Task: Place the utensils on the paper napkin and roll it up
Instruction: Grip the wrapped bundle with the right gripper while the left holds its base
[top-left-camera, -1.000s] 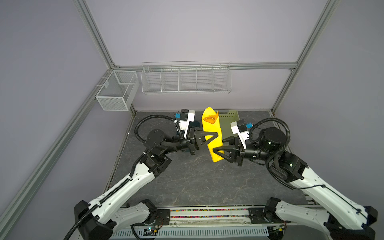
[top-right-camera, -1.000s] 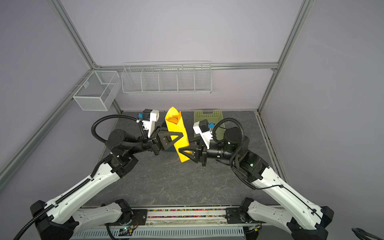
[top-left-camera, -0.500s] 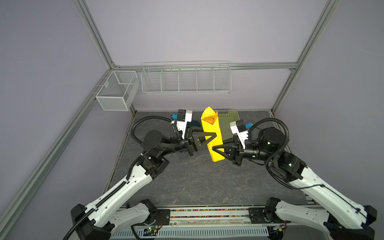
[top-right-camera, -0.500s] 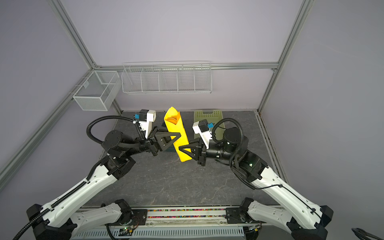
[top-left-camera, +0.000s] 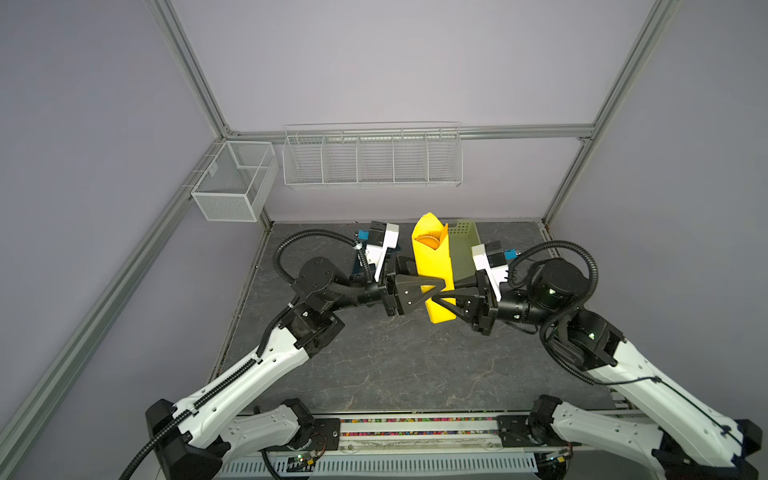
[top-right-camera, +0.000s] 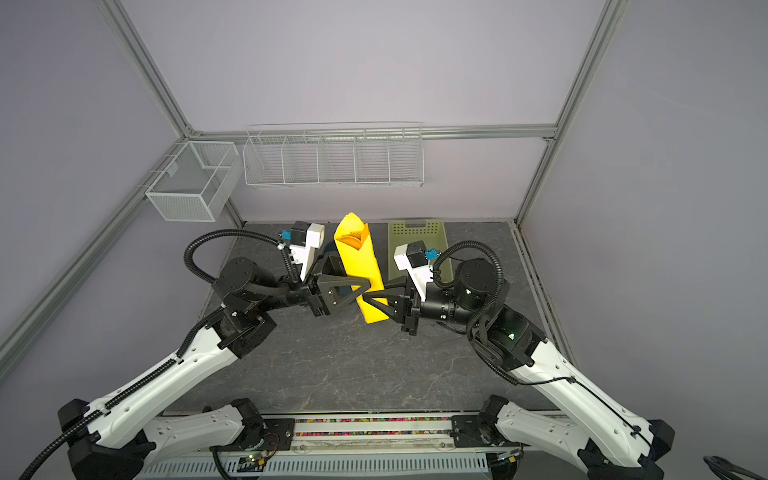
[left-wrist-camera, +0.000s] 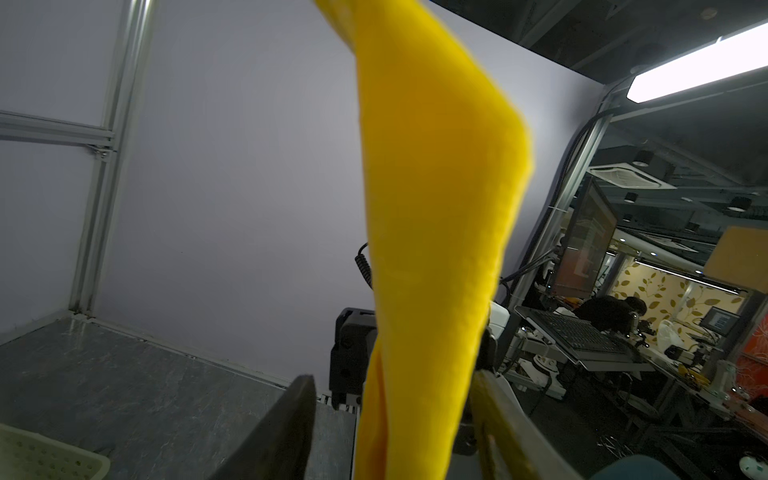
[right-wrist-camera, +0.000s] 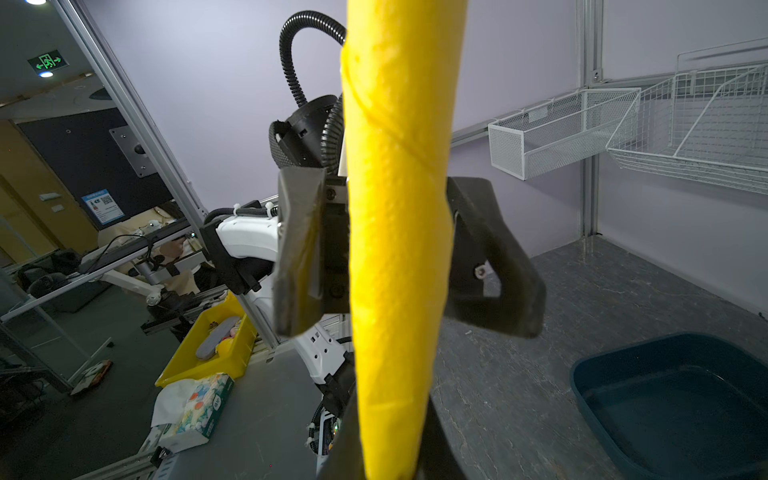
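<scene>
The paper napkin (top-left-camera: 432, 266) (top-right-camera: 359, 266) is rolled into a bright yellow tube and stands nearly upright above the table. An orange utensil bowl (top-left-camera: 429, 240) (top-right-camera: 349, 240) shows in the tube's open top end; the rest of the utensils are hidden inside. My right gripper (top-left-camera: 435, 297) (top-right-camera: 366, 300) (right-wrist-camera: 390, 457) is shut on the roll's lower part. My left gripper (top-left-camera: 432, 283) (top-right-camera: 357, 278) (left-wrist-camera: 392, 378) is open and straddles the roll a little higher up. Its fingers (right-wrist-camera: 299, 249) stand apart from the paper on both sides.
A pale green perforated basket (top-left-camera: 465, 245) (top-right-camera: 417, 237) lies behind the roll at the back of the table. A dark blue tray (right-wrist-camera: 673, 407) sits on the table under the left arm. Two white wire baskets (top-left-camera: 372, 158) (top-left-camera: 232, 183) hang on the walls.
My left gripper has opened and let go of the roll. My right gripper has closed on the roll's lower part. The roll has stayed upright in about the same place.
</scene>
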